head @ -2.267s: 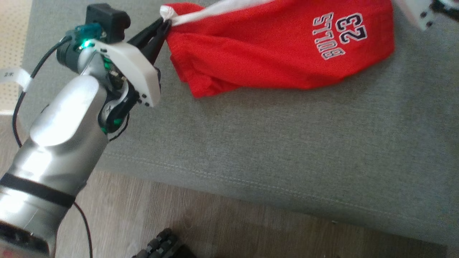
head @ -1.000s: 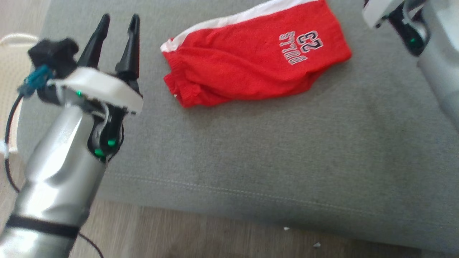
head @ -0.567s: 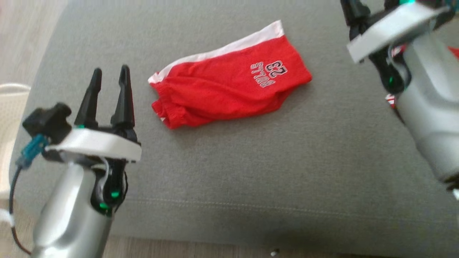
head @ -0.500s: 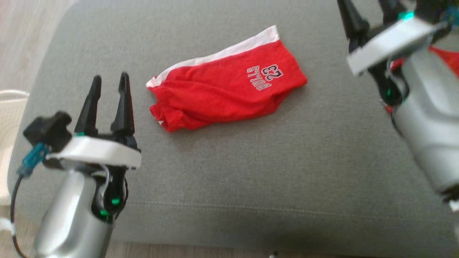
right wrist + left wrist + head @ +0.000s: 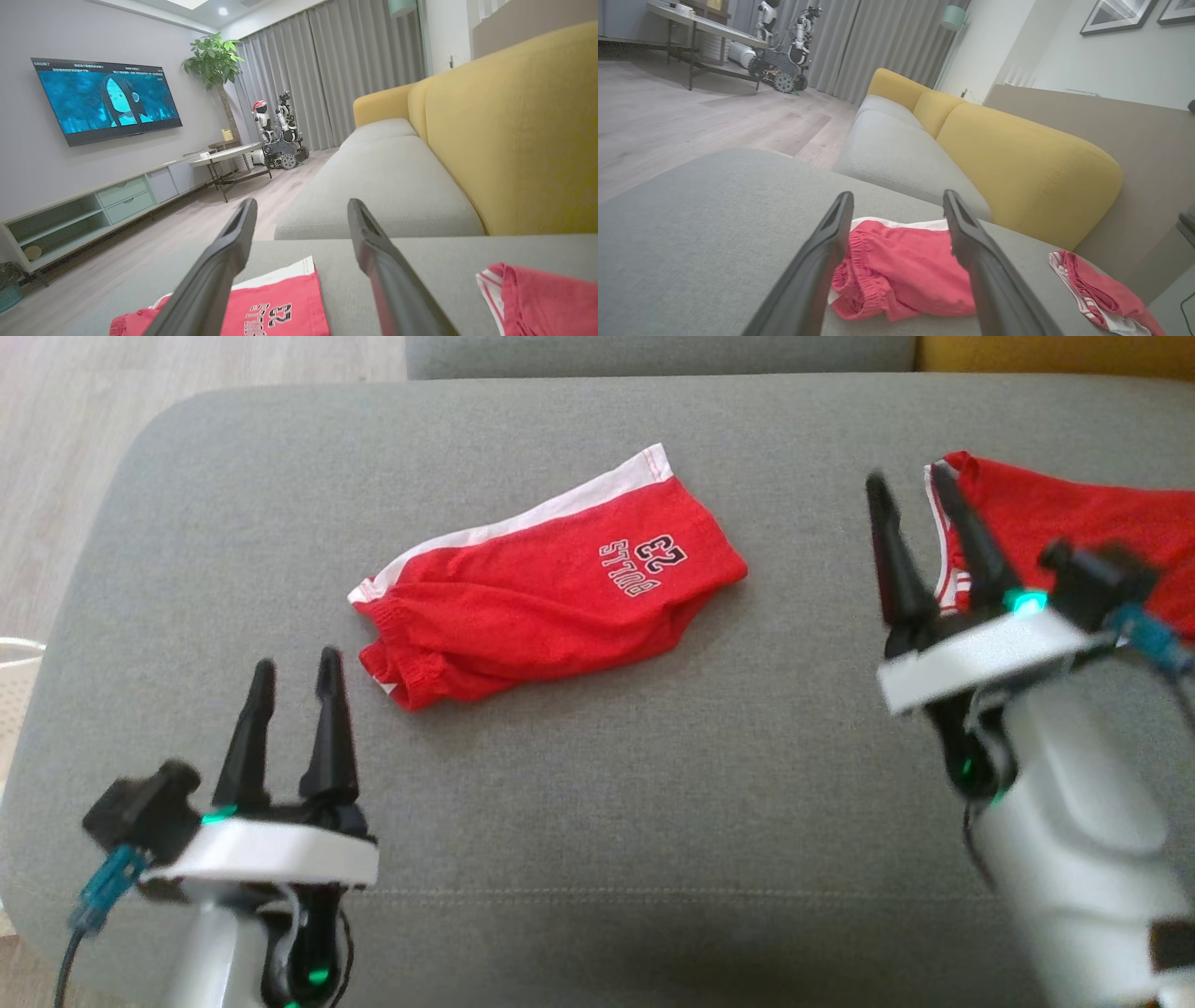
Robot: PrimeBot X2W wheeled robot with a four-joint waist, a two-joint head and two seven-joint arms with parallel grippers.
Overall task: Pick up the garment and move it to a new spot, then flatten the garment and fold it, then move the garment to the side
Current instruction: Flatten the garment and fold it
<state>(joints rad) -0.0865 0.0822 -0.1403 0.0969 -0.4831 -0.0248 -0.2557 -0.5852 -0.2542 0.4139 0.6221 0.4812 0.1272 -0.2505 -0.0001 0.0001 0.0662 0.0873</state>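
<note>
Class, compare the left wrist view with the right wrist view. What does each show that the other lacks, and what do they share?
Left wrist, not right wrist: framed pictures high on the wall.

Right wrist, not left wrist: a wall television, a potted plant, a low cabinet, and the number print on the shorts.

Shared: the red shorts lying on the grey cushion, a second red garment beside them, the yellow sofa back, and another robot by the curtains.
</note>
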